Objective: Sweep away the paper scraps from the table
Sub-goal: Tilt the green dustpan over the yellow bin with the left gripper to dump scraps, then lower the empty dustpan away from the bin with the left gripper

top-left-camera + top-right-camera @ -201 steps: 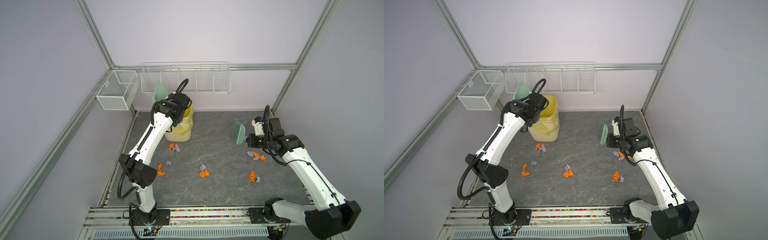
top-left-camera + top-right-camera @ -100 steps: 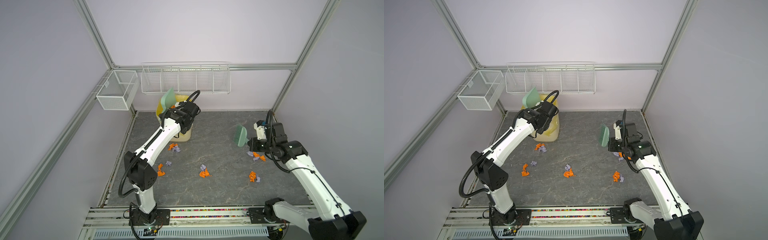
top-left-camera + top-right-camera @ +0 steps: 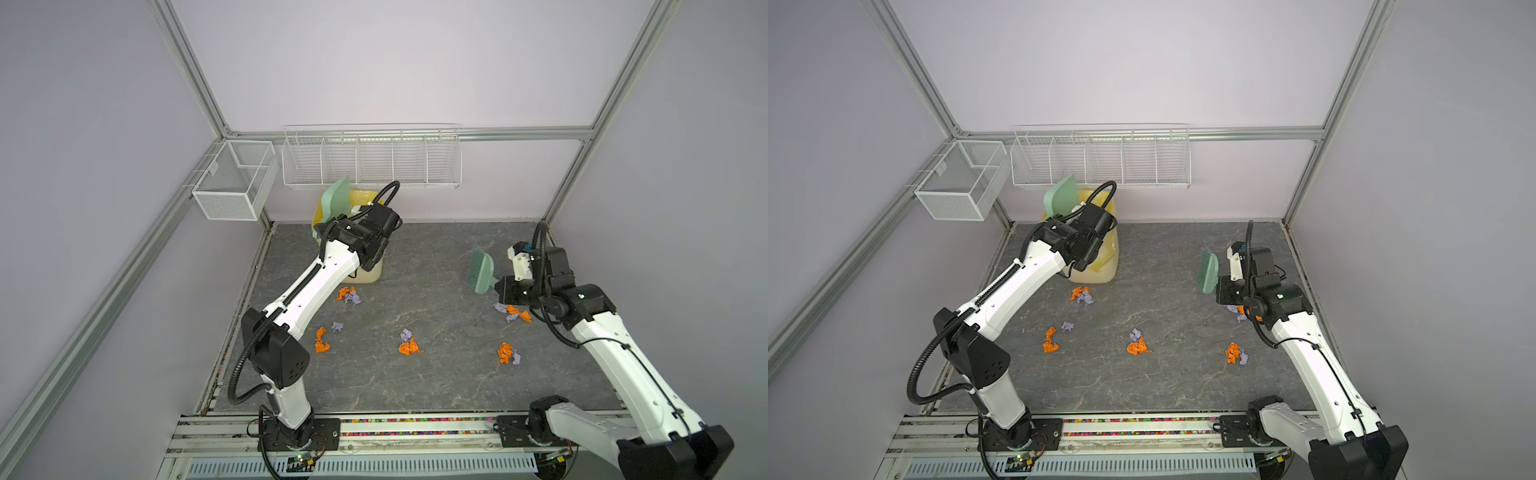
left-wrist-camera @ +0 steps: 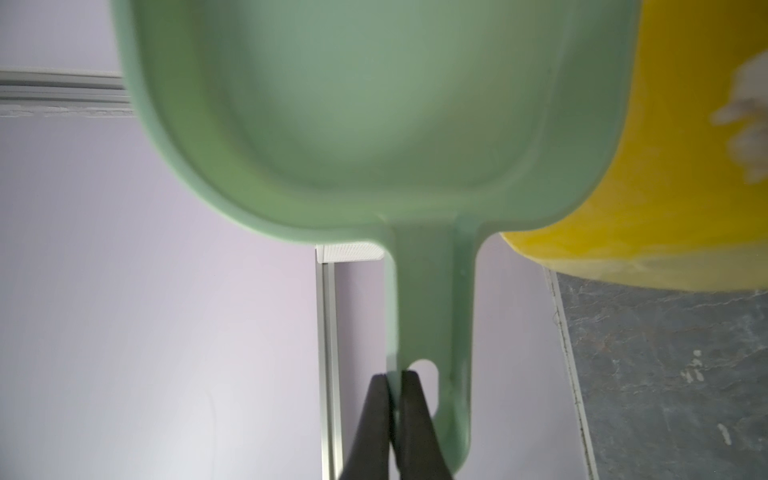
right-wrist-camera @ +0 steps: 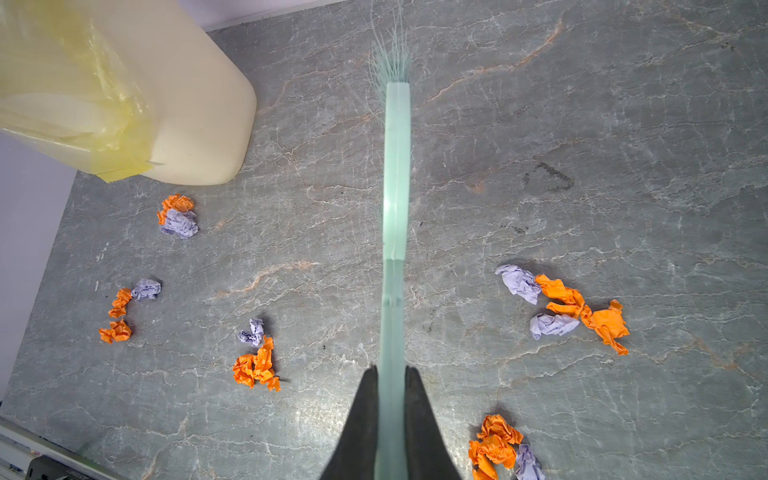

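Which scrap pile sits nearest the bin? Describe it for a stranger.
Find the cream bin with the yellow liner at the table's back left. Right before its base lies a scrap pile: one orange wad touching one lavender wad. No other scraps lie so near it.

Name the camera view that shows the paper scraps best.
The right wrist view: all five clusters of paper scraps show large and sharp on the table. Both top views show them smaller, one cluster partly behind the right arm. The left wrist view shows only a pale scrap in the bin.

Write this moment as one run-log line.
left gripper: shut on dustpan handle, raised at bin | right gripper: shut on brush, over table | paper scraps: scattered on table, unswept
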Controlling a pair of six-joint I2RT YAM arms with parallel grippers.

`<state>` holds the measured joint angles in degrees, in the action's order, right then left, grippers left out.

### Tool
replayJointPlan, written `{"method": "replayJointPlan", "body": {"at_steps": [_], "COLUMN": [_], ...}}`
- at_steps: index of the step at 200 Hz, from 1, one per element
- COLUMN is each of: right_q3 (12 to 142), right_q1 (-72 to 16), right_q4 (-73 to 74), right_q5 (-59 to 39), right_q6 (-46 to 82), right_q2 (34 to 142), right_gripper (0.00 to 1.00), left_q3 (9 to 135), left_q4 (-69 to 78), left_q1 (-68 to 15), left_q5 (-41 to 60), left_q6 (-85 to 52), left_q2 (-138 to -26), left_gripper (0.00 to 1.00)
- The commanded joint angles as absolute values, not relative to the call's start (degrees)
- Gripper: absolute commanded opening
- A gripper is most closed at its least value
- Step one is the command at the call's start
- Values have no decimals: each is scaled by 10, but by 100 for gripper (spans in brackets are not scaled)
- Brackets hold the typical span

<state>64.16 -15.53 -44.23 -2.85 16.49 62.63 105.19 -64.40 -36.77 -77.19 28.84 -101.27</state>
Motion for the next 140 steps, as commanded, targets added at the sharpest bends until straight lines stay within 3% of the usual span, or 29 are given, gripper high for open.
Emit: {"method": "replayJointPlan", "body": {"at_steps": [1,57,140], "right_q3": [636,629,640], "right_q1": [-158,-158,-157], "right_q4": [-427,-428,-438], "right_q5": [-36,-41,-41], "right_q6": [162,166,165], "right_q2": [618,614,635], "right_gripper": [7,7,7], "left_q3": [1034,1091,1241], "left_q4": [-582,-658,-787], "left_q1": [-365,-374,-401], "left_q5": [-799,-759,-608], "left_q6": [353,244,102], "left_q2": [-993,-991,-996], "left_gripper": [0,0,0]}}
